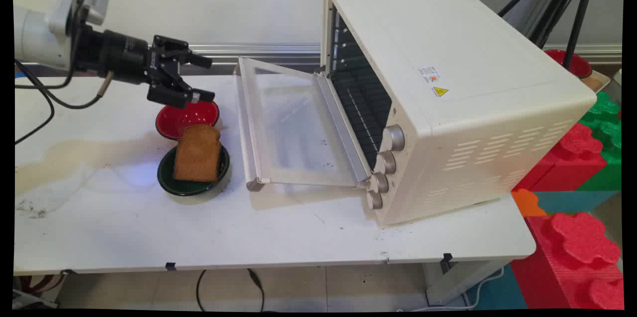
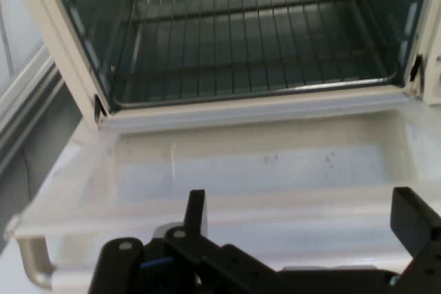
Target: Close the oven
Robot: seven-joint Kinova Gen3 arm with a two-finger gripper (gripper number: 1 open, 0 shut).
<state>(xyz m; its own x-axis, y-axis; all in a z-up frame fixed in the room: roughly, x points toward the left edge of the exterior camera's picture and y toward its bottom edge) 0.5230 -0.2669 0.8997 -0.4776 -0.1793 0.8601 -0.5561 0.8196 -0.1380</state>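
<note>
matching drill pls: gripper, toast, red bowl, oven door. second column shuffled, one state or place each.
1. gripper
2. toast
3. red bowl
4. oven door

A. folded down flat, glass showing
B. lying in the green bowl
C. open, empty, above the table, facing the oven
D. on the table behind the green bowl, empty

Pairs: 1-C, 2-B, 3-D, 4-A

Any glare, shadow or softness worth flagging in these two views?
Main view: pale reflections streak the oven door glass; the oven casts a soft shadow beneath that door. Hand view: the rack reads clearly, while the open end effector looks soft at the bottom edge.
</note>
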